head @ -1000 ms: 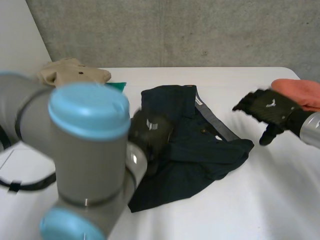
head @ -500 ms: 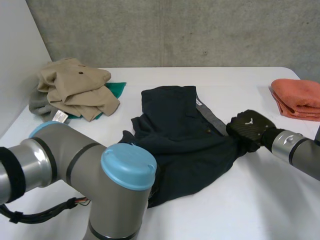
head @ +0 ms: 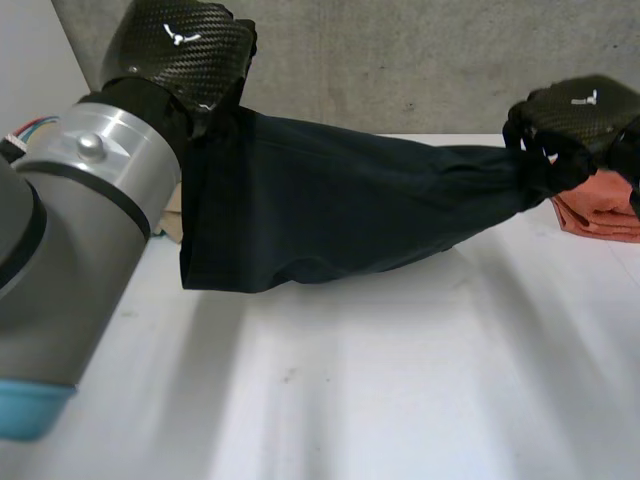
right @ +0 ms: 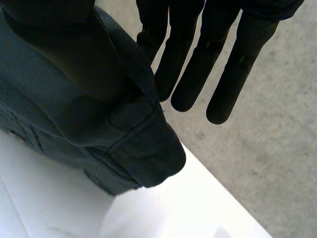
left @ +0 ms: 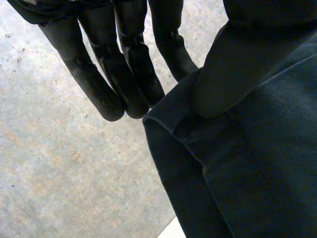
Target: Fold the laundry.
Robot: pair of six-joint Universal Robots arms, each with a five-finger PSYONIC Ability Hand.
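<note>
Nearest the camera, the white table [head: 400,380] lay bare across the lower part of the head view, which left room to lay something down flat. The left arm [head: 70,250] rose along the left edge of that view to the upper left corner, where the left hand [head: 185,45] was held high.

Between the two hands, the dark navy garment [head: 330,200] hung stretched across the middle of the frame, clear of the table. It was wide and slack at the left and drawn into a narrow bunch towards the upper right. It seemed to be held taut and aloft like this so that it would hang open and shed its creases before being laid out for a fold.

In the left wrist view, the left thumb [left: 223,74] pressed on a stitched edge of the cloth against the nearly straight fingers [left: 124,74], so this hand pinched it. The right hand [head: 570,110], at the upper right, gripped likewise. Its thumb [right: 64,54] clamped a thick seamed band against the straight fingers [right: 198,69], with the bunched end jutting past the pinch.

Farther back, a folded orange cloth [head: 600,210] lay at the right edge, just below the right hand. It was probably set aside as finished. The concrete wall [head: 400,60] closed the scene behind.
</note>
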